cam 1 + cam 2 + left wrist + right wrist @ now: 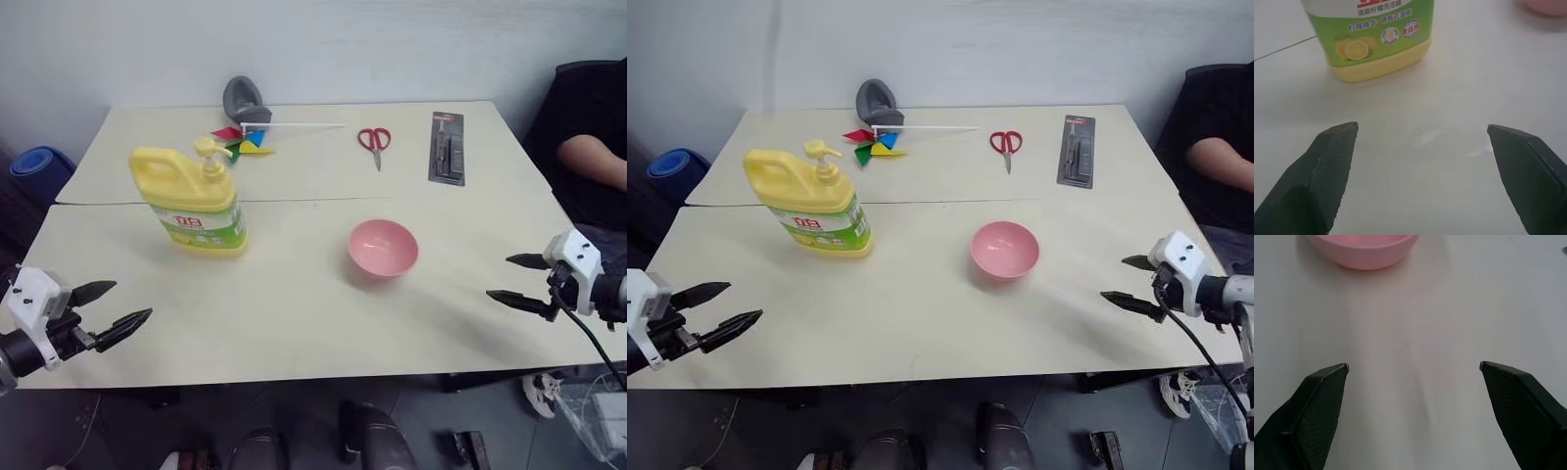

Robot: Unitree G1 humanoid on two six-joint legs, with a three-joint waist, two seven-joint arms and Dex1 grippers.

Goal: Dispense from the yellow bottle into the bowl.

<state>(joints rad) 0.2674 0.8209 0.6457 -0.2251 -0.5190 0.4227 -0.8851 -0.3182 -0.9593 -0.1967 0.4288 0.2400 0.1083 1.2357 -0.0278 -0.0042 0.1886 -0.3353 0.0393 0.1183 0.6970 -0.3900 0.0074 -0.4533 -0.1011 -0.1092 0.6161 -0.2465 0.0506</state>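
Observation:
The yellow bottle (192, 201) stands upright on the left half of the cream table (294, 313), its pump top pointing right. The pink bowl (382, 247) sits empty to its right, near the table's middle. My left gripper (125, 305) hovers open at the near left corner, well short of the bottle, whose green label (1376, 34) faces it in the left wrist view. At the near right edge my right gripper (509, 279) is open too, aimed at the bowl (1364, 249) and apart from it. Both grippers hold nothing.
On the far half of the table lie red scissors (374, 142), a black packaged tool (447, 147), a coloured pinwheel with a white stick (250, 139) and a grey object (245, 98). A person's arm (593, 157) shows at the right. A blue container (39, 168) stands left of the table.

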